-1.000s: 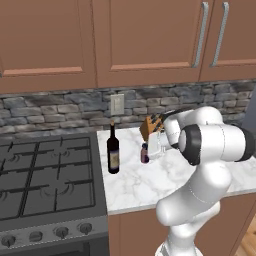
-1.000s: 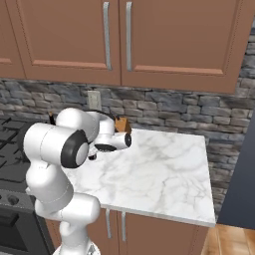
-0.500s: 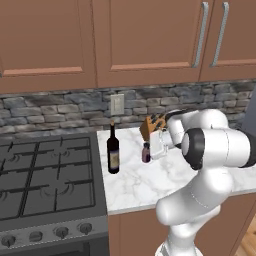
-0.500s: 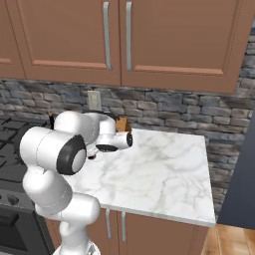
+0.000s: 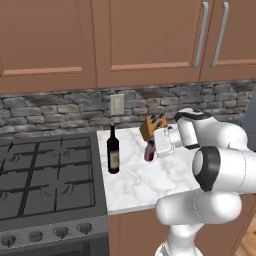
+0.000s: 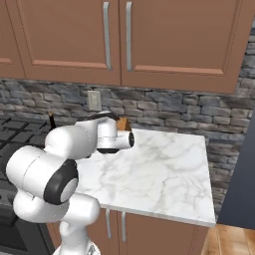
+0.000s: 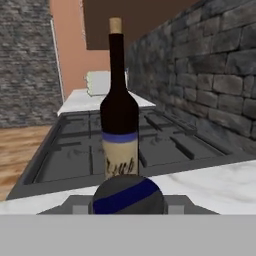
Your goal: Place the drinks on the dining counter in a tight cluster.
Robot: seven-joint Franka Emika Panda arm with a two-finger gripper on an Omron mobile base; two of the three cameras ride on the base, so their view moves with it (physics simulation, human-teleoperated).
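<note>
Wine bottle (image 5: 113, 151) upright, corked, by stove (image 5: 45, 180), gripper (image 5: 153, 147) jaws closed around small purple-brown bottle (image 5: 149, 150)

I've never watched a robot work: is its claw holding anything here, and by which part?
It looks so: the gripper seems closed around the small purple-brown bottle, gripping its upper part. The wine bottle stands free.

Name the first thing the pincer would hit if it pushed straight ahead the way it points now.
Probably the small purple-brown bottle already at the pincer, whose dark blue-striped top sits right at its tips; the wine bottle stands farther along that line.
</note>
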